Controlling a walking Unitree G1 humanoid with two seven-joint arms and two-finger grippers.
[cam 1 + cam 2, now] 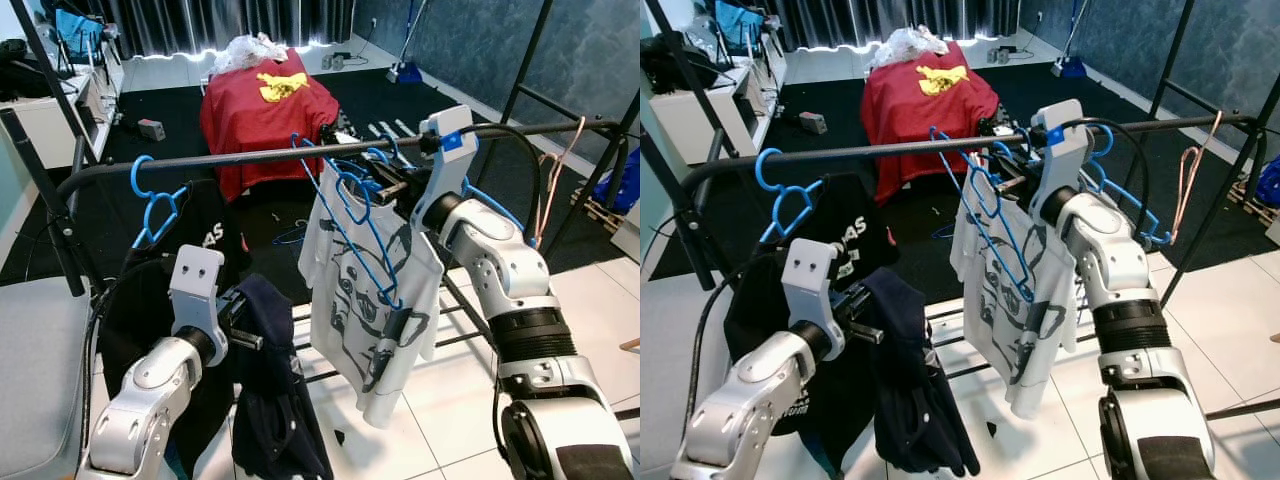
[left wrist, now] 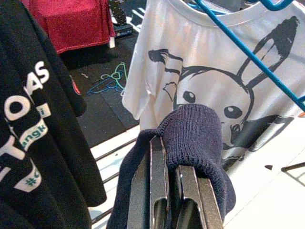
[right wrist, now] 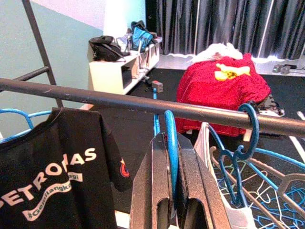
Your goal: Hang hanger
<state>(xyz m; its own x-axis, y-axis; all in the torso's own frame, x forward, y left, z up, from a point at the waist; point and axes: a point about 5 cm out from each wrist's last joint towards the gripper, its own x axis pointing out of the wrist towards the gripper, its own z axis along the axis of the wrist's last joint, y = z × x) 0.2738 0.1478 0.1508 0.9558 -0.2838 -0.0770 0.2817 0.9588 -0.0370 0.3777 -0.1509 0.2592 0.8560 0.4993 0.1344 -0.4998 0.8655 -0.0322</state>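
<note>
Two jobs remain, I judge: hooking on, then letting go. Right gripper [image 3: 174, 191] clamps the empty blue plastic hanger [image 3: 171, 143] just below the dark metal rail [image 3: 119, 101]. Left gripper [image 2: 174, 191] pinches a dark navy knit garment [image 2: 190, 129].

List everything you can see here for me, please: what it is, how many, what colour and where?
Clothes rail: one, dark metal, across the scene.
White T-shirt: one, cartoon print, on a blue hanger at the rail.
Blue hangers: several, one pinched in the right gripper just below the rail.
Black T-shirt: one, white lettering, hanging at the rail's left.
Navy garment: one, draped over the left gripper.
Red cloth: one, covering furniture behind.
Left gripper: shut on the navy garment.
Right gripper: shut on a blue hanger.
</note>
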